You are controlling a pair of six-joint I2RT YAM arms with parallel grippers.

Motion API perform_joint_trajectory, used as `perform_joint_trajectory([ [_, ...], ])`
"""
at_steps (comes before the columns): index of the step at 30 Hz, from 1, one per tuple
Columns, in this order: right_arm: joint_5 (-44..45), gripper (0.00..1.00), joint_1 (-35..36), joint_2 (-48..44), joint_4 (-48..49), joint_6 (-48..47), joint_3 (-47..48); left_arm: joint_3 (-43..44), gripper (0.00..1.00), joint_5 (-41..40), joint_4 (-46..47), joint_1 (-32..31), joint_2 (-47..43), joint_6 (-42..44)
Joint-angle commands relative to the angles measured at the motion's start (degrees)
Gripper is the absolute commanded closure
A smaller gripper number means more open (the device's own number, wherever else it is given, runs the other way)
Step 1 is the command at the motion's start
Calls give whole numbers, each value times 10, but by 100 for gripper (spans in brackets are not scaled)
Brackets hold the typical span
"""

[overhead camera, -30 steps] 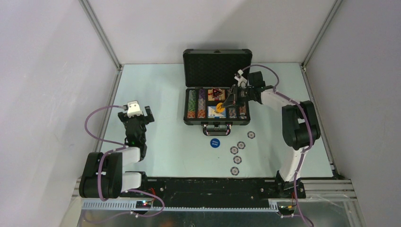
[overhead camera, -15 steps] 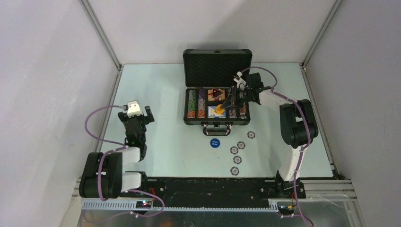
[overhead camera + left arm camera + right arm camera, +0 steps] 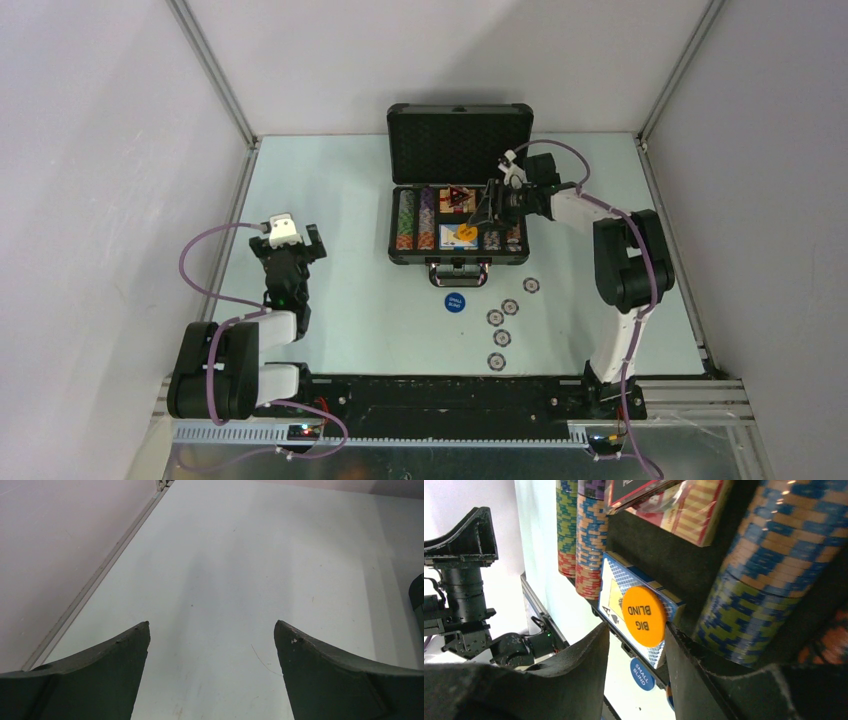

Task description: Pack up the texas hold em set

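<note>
Top cam: high behind table (image 3: 350, 200) near edge, looking down, sees it all. Left wrist: low, faces far-left corner. Right wrist: very close inside briefcase (image 3: 659, 555); shares orange button (image 3: 644, 616) with top view.

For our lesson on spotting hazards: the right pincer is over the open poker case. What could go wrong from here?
1. The orange BIG BLIND button lies loose on the blue card box, near its edge; it may slide off.
2. The right pincer flanks that button closely, so pulling away could knock it.
3. Five poker chips and the SMALL BLIND button lie outside the case; they could be left behind.
</note>
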Motion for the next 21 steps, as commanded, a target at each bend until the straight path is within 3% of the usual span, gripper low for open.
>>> perform_joint_trajectory([
  [1,13,50,-16,-16,7,-14,2,1,2,-2,32,5,-3,-7],
  [14,13,47,-55,-104,-49,-76,27,1,2,-2,31,5,-3,-7],
  [21,130,39,-62,-194,-153,-217,52,1,2,-2,32,5,-2,-7],
])
